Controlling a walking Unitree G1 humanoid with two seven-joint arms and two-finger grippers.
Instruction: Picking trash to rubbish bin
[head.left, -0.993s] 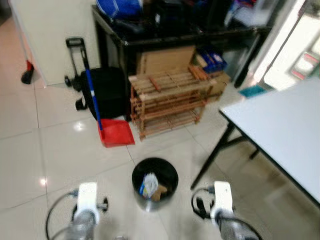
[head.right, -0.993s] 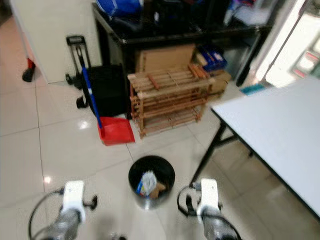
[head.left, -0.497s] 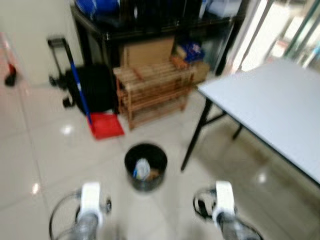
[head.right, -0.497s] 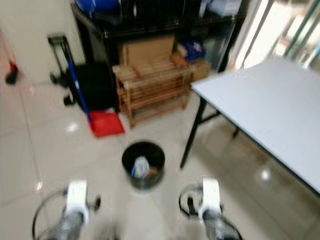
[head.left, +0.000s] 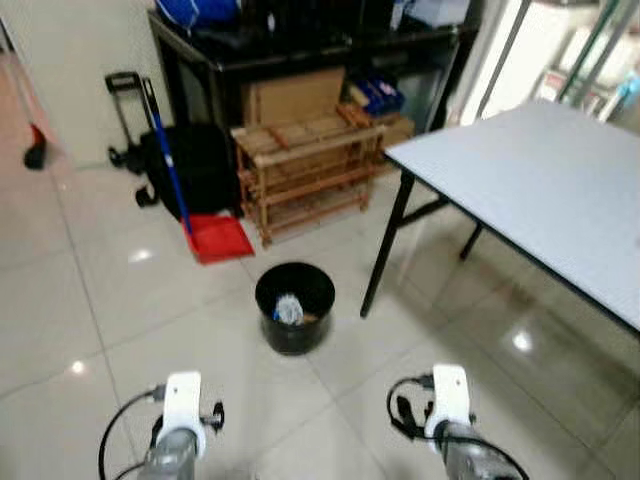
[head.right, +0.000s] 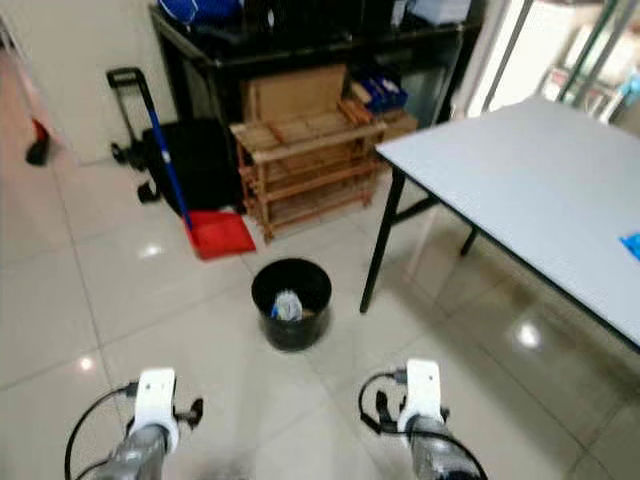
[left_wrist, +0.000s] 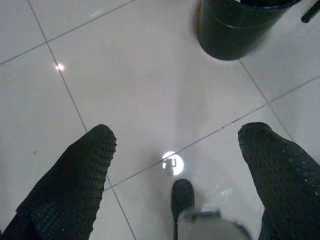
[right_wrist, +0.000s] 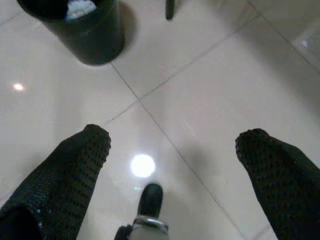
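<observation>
Broom: a red broom head (head.left: 35, 152) rests on the glossy beige tiled floor (head.left: 60, 300) at the far left edge, upper part of the frame.
Trolley: a small black folding hand trolley (head.left: 125, 120) stands against the wall, upper left.
Dustpan: a red plastic dustpan with a blue handle (head.left: 218, 237) leans just beside a black bag (head.left: 200, 170), left of centre.
Left gripper: the left gripper (left_wrist: 175, 165) hangs low over bare tile at lower left of the head view, black textured fingers (left_wrist: 75, 185) spread wide, holding nothing.
Rubbish bin: the round black rubbish bin (head.left: 294, 307) stands on the floor at centre frame, with crumpled white and brown trash (head.left: 291, 309) inside; it sits ahead of and between both grippers, well apart from them.
Rack: a slatted wooden shoe rack (head.left: 310, 165) stands above centre, before a dark shelf unit (head.left: 300, 50).
Right gripper: the right gripper (right_wrist: 172, 165) hangs over tile at lower right, fingers (right_wrist: 280, 175) parted wide and empty.
Table: a white-topped folding table with black legs (head.left: 530, 190) fills the right side.
</observation>
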